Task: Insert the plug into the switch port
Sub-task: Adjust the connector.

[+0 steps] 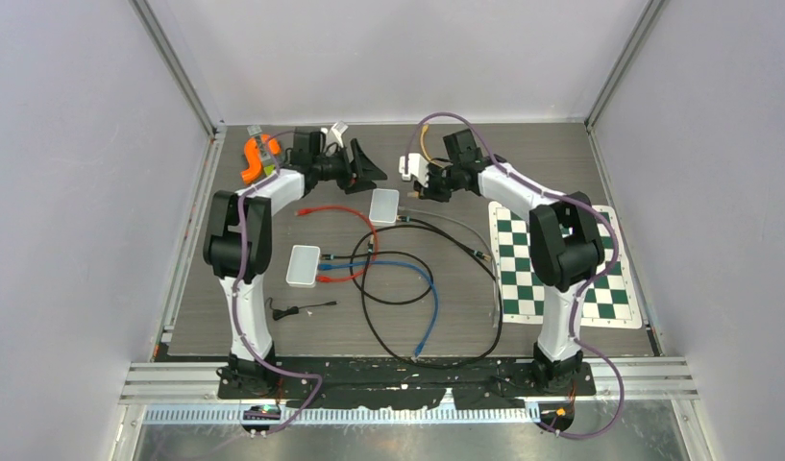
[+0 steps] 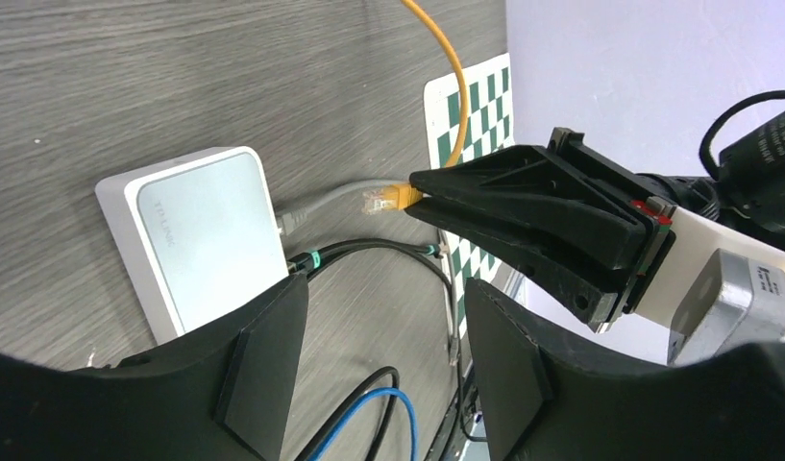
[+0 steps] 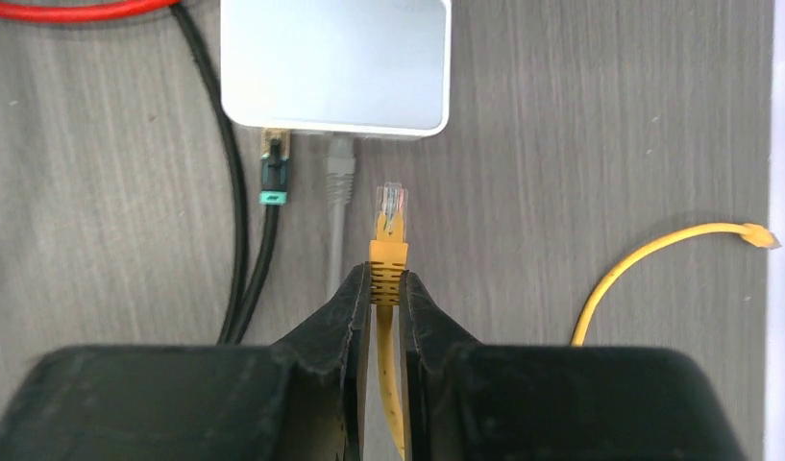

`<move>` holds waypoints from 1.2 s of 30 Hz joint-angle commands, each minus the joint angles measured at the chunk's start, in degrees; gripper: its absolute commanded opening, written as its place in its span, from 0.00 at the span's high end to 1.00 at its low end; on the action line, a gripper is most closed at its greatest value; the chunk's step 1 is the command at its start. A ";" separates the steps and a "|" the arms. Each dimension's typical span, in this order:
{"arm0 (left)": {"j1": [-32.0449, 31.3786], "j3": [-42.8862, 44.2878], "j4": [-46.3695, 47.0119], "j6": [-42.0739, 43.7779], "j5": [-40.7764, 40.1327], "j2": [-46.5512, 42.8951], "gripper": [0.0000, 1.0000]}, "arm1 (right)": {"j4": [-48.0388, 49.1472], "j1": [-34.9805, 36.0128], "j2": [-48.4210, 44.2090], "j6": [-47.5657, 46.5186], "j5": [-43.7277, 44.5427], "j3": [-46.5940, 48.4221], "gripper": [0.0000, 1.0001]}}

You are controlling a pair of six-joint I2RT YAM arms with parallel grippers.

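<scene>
The right gripper (image 3: 387,286) is pinching the orange rubber boot (image 3: 388,257) of the yellow network cable (image 3: 388,384). The clear plastic plug (image 3: 390,205) is therefore sticking out in front, just short of the flat white plastic switch (image 3: 335,58) and beside the grey cable (image 3: 339,173) already seated there. The plug is leaning slightly, so it could be catching the port edge or the grey connector. The left gripper (image 2: 383,303) is hanging with fingers spread, holding nothing. The switch is lying unheld and may be sliding away under the push.
</scene>
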 commanded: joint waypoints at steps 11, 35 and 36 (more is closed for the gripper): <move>-6.92 -6.91 22.13 -13.27 1.58 -2.67 0.37 | 23.35 -0.67 -16.20 19.12 -7.19 -19.01 0.95; -8.42 -11.78 31.22 -20.60 1.55 -3.67 0.55 | 41.00 -1.18 -19.92 34.10 -9.51 -28.96 0.95; -8.42 -11.84 31.55 -20.86 1.67 -3.60 0.58 | 41.92 -1.23 -20.04 34.35 -9.57 -29.49 0.95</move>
